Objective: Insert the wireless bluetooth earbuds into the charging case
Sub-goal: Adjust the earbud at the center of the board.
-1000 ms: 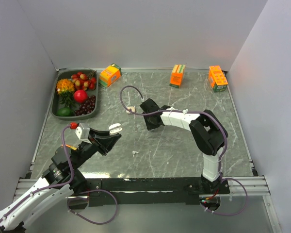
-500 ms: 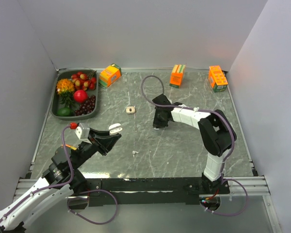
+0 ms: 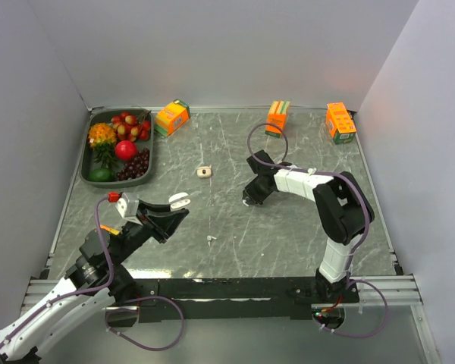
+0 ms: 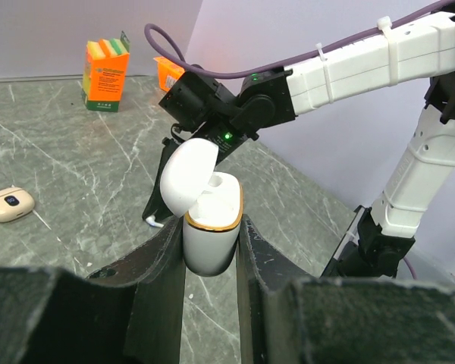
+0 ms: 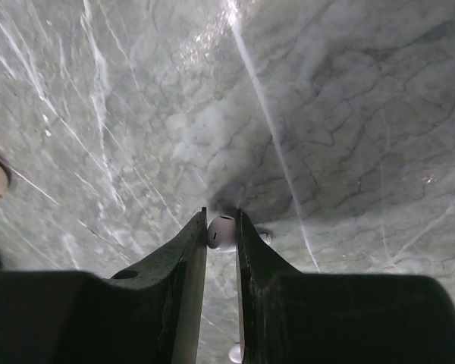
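My left gripper (image 3: 174, 209) (image 4: 210, 231) is shut on a white charging case (image 4: 209, 227) (image 3: 180, 201) with a gold rim, held upright off the table with its lid tipped open. Near the table's middle my right gripper (image 3: 251, 199) (image 5: 221, 227) points down, shut on a tiny white earbud (image 5: 221, 232) just above the marble. From the left wrist view that earbud (image 4: 156, 222) shows white under the right arm's fingers. Another earbud (image 3: 211, 240) lies loose on the table between the arms. A small tan case (image 3: 204, 172) (image 4: 7, 205) with a dark spot lies flat, left of the right gripper.
A dark tray (image 3: 86, 168) of fruit sits at the back left. Three orange cartons (image 3: 172, 117) (image 3: 277, 117) (image 3: 340, 122) stand along the back wall. The right arm's purple cable (image 3: 267, 140) loops above its wrist. White walls close in both sides.
The right gripper has swung to the right, away from the tan case, which now shows uncovered. The left arm and its case have stayed where they were.
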Robot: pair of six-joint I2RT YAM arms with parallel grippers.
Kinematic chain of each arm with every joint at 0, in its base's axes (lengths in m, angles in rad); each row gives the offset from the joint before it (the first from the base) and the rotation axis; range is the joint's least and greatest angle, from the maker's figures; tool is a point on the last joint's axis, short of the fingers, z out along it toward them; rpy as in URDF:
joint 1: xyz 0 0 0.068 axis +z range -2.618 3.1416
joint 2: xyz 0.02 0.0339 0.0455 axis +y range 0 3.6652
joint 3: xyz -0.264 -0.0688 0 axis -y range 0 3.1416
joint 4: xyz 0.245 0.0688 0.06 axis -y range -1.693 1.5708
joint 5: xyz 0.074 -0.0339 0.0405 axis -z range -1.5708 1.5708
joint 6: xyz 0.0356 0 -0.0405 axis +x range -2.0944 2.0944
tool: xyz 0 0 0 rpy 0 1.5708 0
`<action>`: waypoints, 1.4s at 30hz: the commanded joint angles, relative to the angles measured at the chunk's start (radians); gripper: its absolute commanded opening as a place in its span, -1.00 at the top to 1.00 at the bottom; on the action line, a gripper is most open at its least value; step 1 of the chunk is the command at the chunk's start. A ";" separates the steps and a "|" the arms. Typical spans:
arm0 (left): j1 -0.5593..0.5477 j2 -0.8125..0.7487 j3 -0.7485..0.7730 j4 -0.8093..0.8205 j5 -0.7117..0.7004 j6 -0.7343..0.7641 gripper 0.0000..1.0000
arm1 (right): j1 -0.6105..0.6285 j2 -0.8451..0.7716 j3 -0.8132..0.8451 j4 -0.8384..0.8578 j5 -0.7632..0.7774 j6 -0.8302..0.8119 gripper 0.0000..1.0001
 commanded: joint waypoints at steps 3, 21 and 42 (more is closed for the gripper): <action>-0.004 -0.007 0.039 0.011 -0.015 -0.015 0.98 | -0.017 -0.018 -0.027 0.015 0.000 0.082 0.70; -0.004 -0.009 0.048 -0.002 -0.014 -0.010 0.98 | 0.009 -0.099 0.188 -0.207 0.226 -0.644 -0.29; -0.004 0.049 0.048 0.031 0.062 -0.015 0.98 | 0.162 -0.035 0.193 -0.063 0.040 -1.227 -0.31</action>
